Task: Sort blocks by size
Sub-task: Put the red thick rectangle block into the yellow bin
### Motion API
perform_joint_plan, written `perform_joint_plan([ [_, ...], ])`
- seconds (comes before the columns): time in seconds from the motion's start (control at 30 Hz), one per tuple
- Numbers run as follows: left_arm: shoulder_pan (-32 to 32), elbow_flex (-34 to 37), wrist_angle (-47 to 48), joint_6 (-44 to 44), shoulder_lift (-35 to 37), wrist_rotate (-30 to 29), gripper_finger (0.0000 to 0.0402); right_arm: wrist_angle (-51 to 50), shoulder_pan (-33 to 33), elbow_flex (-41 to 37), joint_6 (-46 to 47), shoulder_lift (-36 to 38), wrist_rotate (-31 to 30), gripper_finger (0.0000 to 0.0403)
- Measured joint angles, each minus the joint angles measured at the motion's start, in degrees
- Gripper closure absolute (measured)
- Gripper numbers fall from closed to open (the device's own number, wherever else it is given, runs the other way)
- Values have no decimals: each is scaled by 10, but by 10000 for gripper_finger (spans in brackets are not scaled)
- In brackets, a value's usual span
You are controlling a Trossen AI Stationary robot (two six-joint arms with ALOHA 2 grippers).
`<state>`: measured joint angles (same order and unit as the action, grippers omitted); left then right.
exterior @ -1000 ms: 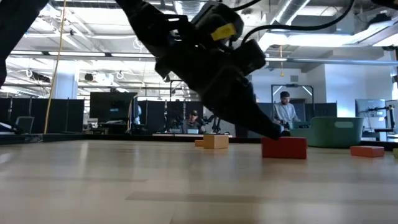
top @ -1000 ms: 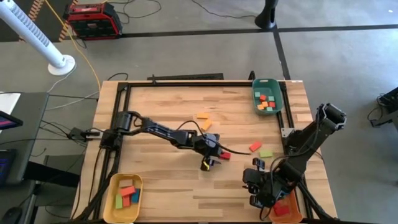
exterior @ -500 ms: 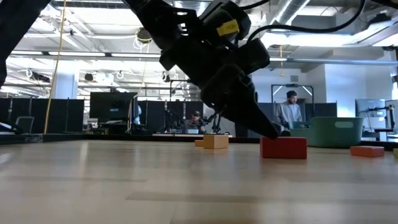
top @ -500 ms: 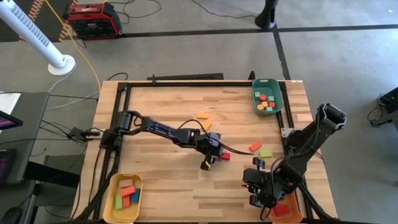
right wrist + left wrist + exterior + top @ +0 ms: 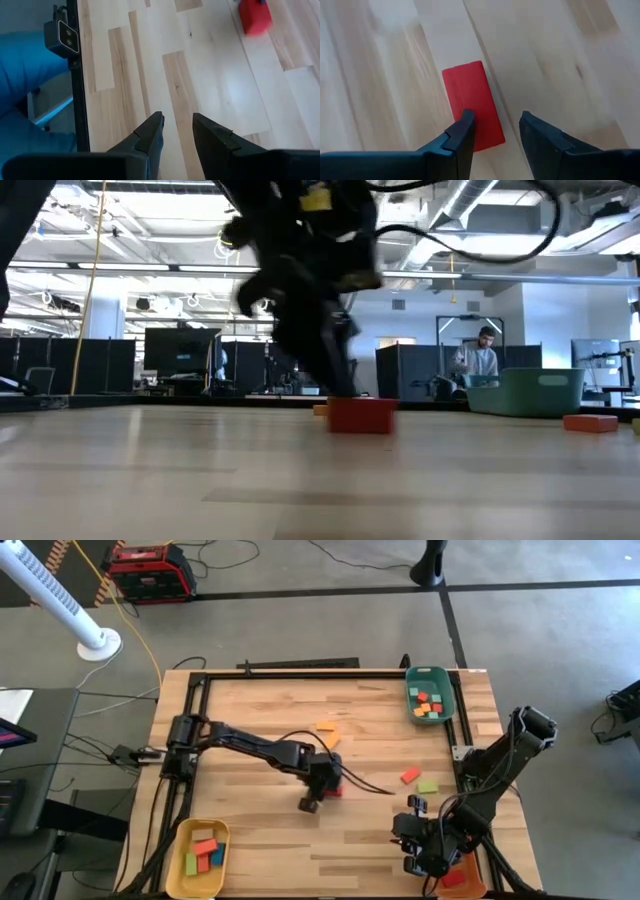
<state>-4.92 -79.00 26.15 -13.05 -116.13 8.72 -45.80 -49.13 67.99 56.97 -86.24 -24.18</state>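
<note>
The left gripper (image 5: 495,132) is spread over the red block (image 5: 472,105); one finger (image 5: 462,132) covers the block's edge. The right gripper (image 5: 176,131) waits, slightly spread.

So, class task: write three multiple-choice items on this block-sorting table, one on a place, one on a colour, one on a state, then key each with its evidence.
1. Where is the green tray?
A. at the table's far right corner in the high view
B. at the near left corner
C. in the middle of the table

2. What colour is the block lying at the left gripper?
A. teal-blue
B. red
C. tan

3. How do the left gripper's jaws stand?
A. shut with nothing between them
B. open, with the block's near end partly between them
C. shut on a green block

Answers:
1 A, since the high view puts it at the top right of the table, while the yellow tray sits near left.
2 B, as the left wrist view shows a red bar on the wood.
3 B, because a clear gap shows between the fingers there.
</note>
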Motion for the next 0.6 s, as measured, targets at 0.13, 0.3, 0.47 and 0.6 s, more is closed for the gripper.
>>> perform_joint_plan([
  [0.13, -4, 1, 114, 6, 32, -4, 256, 0, 0, 0, -3, 0, -4, 267],
  [0.3, -10, 4, 210, 27, 62, -55, 256, 0, 0, 0, -5, 0, -15, 267],
  [0.47, -26, 8, 196, 44, 103, -67, 256, -1, 0, 0, -5, 0, -15, 267],
  [0.6, -40, 8, 179, 56, 121, -104, 256, 0, 0, 0, -5, 0, -15, 267],
])
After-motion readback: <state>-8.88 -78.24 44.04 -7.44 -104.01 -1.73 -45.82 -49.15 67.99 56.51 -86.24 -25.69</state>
